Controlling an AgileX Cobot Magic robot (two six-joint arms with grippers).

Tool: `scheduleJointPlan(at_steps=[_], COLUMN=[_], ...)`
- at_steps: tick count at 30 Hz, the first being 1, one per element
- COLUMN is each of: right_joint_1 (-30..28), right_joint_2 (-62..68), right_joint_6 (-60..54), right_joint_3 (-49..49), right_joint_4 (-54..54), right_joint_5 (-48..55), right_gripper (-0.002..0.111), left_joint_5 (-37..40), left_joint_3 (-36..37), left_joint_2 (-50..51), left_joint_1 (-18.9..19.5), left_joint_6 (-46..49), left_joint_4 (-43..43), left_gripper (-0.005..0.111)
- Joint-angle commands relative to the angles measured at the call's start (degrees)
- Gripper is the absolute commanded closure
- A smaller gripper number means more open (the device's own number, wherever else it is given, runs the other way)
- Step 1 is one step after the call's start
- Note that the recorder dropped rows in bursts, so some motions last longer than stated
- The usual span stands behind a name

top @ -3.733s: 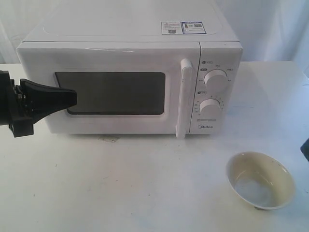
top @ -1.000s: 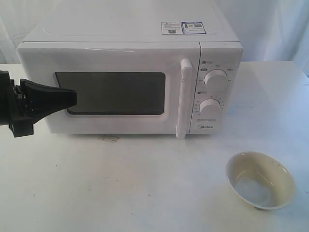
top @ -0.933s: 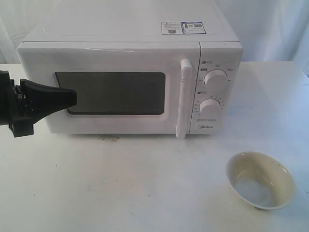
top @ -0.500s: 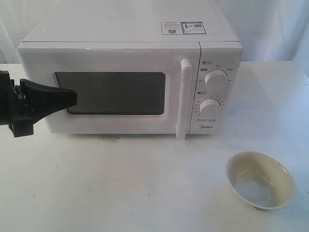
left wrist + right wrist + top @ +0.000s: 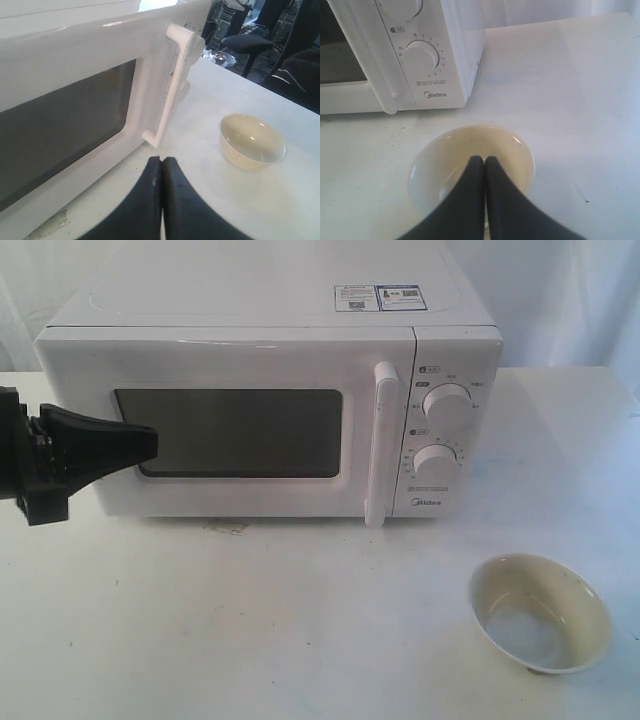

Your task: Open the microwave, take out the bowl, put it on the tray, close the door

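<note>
The white microwave point(image 5: 270, 340) stands at the back of the table with its door point(image 5: 230, 365) shut and the bar handle point(image 5: 380, 445) upright. On the table at the front right sits the cream bowl point(image 5: 540, 612), empty. My left gripper point(image 5: 155, 443) hovers shut and empty in front of the door's left end; in the left wrist view its tips point(image 5: 162, 159) point toward the handle point(image 5: 172, 87) and the bowl point(image 5: 252, 141). My right gripper point(image 5: 484, 158) is shut and empty, its tips lined up over the bowl point(image 5: 445, 155); the exterior view does not show it. The tray is out of view.
Two round knobs point(image 5: 446, 402) sit on the microwave's right panel. The white table point(image 5: 250, 630) stretches in front of the microwave. A small stain point(image 5: 225, 528) lies under the door's front edge. Dark chairs point(image 5: 250, 42) stand beyond the table's far end.
A dark piece of the right arm that showed at the exterior view's right edge has left that view. The left gripper, bowl and door have not moved.
</note>
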Motion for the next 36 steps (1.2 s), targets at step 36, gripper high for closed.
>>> scheduleJointPlan(at_steps=[36], right_joint_1=[-0.2], right_joint_2=[-0.3], right_joint_6=[0.3], right_joint_3=[0.3], right_joint_4=[-0.4], right_joint_5=[-0.7], right_gripper=[0.108], left_joint_5=[-29.9], left_joint_3=[25.2], left_joint_2=[-66.6], left_joint_1=[1.3], left_joint_6=[-70.6], left_joint_4=[53.1], left_gripper=[0.107])
